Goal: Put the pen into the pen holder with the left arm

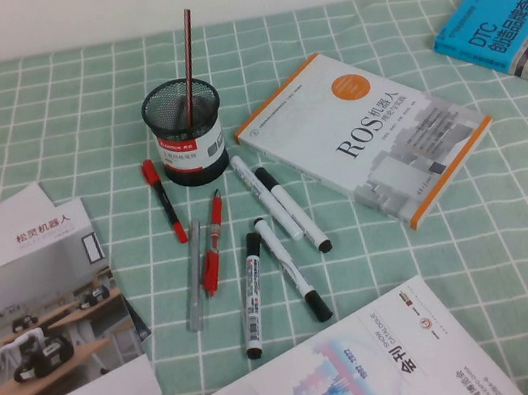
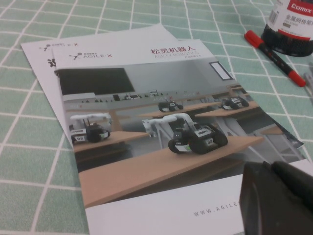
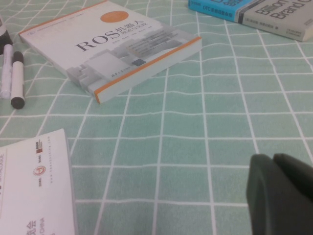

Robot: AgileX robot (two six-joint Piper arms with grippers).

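Observation:
The pen, a thin dark-red stick, stands leaning inside the black mesh pen holder, most of its length sticking out above the rim. The holder's base shows in the left wrist view. Neither arm shows in the high view. My left gripper is shut and empty, low in front of the AgileX brochure at the table's left. My right gripper is shut and empty over bare green checked cloth at the right.
A black pen with red ends, a bright-red pen, a grey pen and several white markers lie in front of the holder. The ROS book, a blue book and a front booklet lie around.

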